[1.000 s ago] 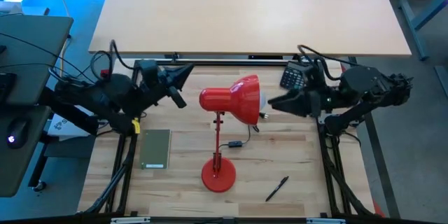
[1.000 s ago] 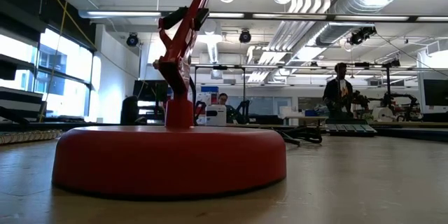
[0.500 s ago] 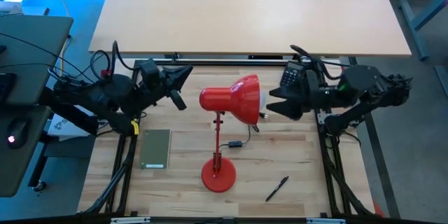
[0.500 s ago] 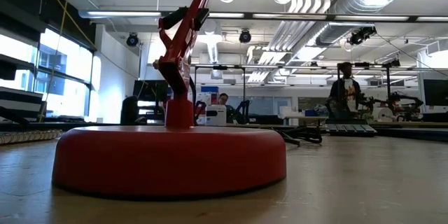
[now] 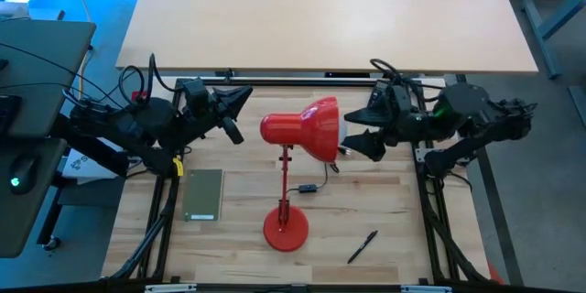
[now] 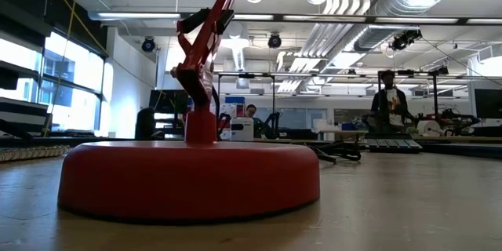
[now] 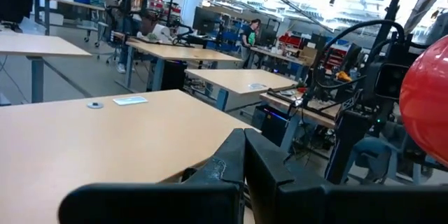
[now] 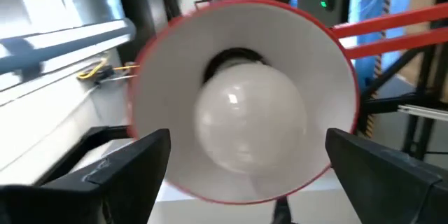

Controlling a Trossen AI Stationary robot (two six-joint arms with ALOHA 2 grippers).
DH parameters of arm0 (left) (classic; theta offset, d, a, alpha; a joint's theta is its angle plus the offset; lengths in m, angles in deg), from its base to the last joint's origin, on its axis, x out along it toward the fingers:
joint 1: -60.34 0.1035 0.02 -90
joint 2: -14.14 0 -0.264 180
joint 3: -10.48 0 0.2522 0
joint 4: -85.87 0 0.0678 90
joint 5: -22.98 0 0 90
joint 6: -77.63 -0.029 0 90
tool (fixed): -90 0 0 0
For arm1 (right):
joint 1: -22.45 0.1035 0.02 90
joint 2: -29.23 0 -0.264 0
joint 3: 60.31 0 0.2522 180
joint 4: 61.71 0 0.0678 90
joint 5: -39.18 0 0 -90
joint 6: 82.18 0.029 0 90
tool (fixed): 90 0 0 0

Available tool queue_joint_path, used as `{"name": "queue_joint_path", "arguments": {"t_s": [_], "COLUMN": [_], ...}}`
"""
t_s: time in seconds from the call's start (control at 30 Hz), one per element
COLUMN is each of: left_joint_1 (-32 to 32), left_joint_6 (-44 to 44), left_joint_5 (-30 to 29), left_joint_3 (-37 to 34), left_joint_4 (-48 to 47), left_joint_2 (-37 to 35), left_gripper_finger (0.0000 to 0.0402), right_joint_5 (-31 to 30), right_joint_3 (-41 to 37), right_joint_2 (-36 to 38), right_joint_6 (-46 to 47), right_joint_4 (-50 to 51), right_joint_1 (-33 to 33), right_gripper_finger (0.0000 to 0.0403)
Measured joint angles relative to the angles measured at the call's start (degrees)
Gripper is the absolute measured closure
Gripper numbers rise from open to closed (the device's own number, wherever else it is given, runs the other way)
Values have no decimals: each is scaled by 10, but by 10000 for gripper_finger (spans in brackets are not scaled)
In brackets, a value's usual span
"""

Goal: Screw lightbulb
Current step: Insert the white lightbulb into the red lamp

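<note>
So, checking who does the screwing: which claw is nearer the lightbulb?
Right. The right claw sits open at the lamp shade's mouth, facing the lightbulb seated inside. The left claw, shut, waits behind the shade, on its far side.

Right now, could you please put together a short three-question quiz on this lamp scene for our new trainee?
1. True or false: the lightbulb sits inside the red lamp shade.
2. Which gripper faces the open mouth of the shade with its fingers spread to either side: A) left gripper, B) right gripper?
3. Fill in: on the table, between the lamp base and the right edge, lies a black ____.

Key
1. True; the right wrist view shows the bulb in the socket at the middle of the shade.
2. B; the left gripper is shut and waits behind the shade.
3. pen
</note>
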Motion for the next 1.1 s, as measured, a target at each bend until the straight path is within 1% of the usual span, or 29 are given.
{"name": "queue_joint_path", "arguments": {"t_s": [0.3,0.43,0.83,1.1], "left_joint_1": [0,0,0,0], "left_joint_6": [0,3,72,86], "left_joint_5": [-1,-1,0,0], "left_joint_3": [0,0,0,0], "left_joint_4": [-4,-14,-65,-69], "left_joint_2": [2,2,2,3], "left_gripper_finger": [401,401,401,401], "right_joint_5": [17,19,18,19], "right_joint_3": [0,0,0,0], "right_joint_2": [-8,-10,-21,-22], "right_joint_6": [3,-12,-40,-60], "right_joint_4": [-8,-25,-25,-26], "right_joint_1": [-1,-1,-1,-1], "right_gripper_finger": [27,27,27,28]}}
